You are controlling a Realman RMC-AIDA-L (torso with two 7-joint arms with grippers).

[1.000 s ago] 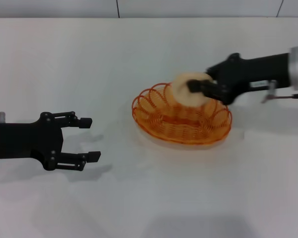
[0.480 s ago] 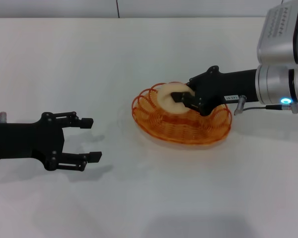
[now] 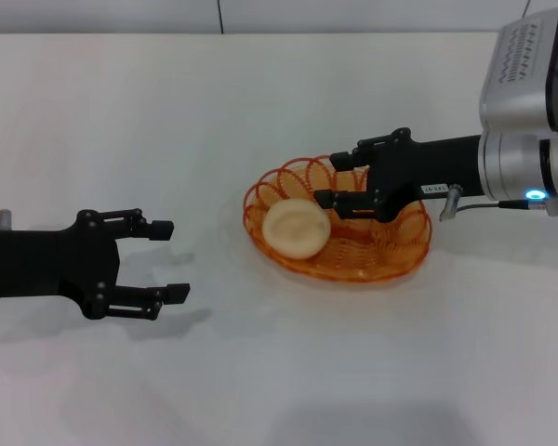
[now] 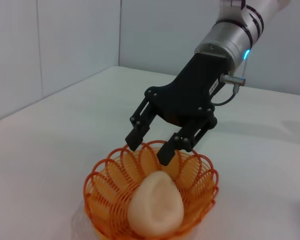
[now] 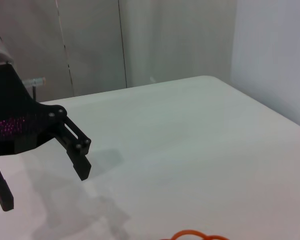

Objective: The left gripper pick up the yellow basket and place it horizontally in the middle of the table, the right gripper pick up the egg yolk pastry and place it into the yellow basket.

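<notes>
The yellow basket (image 3: 383, 251) lies flat in the middle of the white table (image 3: 260, 102). The egg yolk pastry (image 3: 297, 229) rests inside it, at its left end. My right gripper (image 3: 339, 175) is open and empty, held just above the basket's far rim, to the right of the pastry and apart from it. My left gripper (image 3: 170, 260) is open and empty, low over the table well left of the basket. The left wrist view shows the pastry (image 4: 156, 206) in the basket (image 4: 204, 175) under the open right gripper (image 4: 149, 149).
The right wrist view shows the left gripper (image 5: 42, 182) over the bare table (image 5: 190, 145) and a sliver of the basket rim (image 5: 192, 234). The table's far edge meets a grey wall (image 3: 353, 14).
My right gripper carried the pastry down into the basket, opened and let it go. The pastry now lies at the basket's left end. The left arm has not moved.
</notes>
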